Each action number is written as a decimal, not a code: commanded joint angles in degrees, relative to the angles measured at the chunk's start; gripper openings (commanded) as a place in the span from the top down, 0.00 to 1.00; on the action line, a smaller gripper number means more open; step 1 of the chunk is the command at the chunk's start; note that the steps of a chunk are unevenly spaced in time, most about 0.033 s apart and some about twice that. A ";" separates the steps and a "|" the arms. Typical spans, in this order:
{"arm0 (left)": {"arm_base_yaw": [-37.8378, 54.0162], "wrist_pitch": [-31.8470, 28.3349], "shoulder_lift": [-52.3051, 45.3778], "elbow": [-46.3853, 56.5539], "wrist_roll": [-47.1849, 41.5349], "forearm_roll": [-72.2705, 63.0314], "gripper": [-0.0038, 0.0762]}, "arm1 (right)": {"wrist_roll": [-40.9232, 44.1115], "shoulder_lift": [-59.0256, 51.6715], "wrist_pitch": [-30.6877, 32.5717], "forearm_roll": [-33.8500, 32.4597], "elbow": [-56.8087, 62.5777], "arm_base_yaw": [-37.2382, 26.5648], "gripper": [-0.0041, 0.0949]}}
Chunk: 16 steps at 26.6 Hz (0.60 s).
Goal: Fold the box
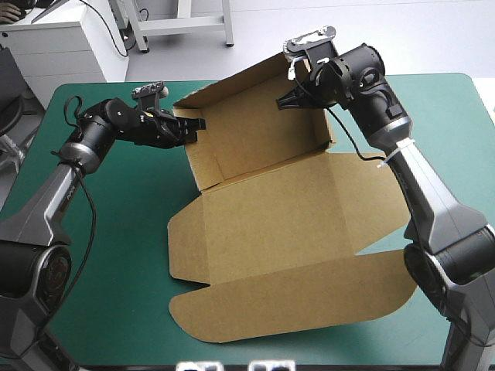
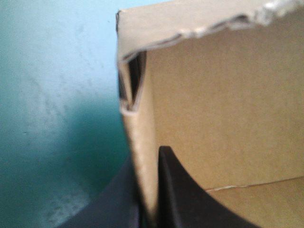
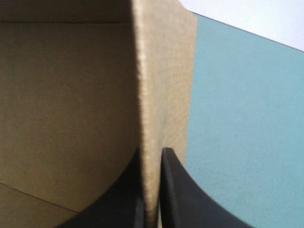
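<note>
Teal-green bench [image 1: 131, 247] carries the brown box [image 1: 294, 232], far walls raised and near panels flat. Left pincer [image 1: 198, 126] clamps the left wall and right pincer [image 1: 286, 100] the right wall, with board between each pair of fingers. Recommended: move both walls evenly, keeping creases square.

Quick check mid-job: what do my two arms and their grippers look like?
The left arm and right arm have grey lower links and rounded black wrists. The left gripper and right gripper each carry two slim black fingers, straight and tapering.
</note>
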 commanded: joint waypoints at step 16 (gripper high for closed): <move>-10.41 19.35 5.98 -12.25 -24.61 40.45 0.96 | 2.89 10.64 4.21 4.94 -2.02 0.91 0.97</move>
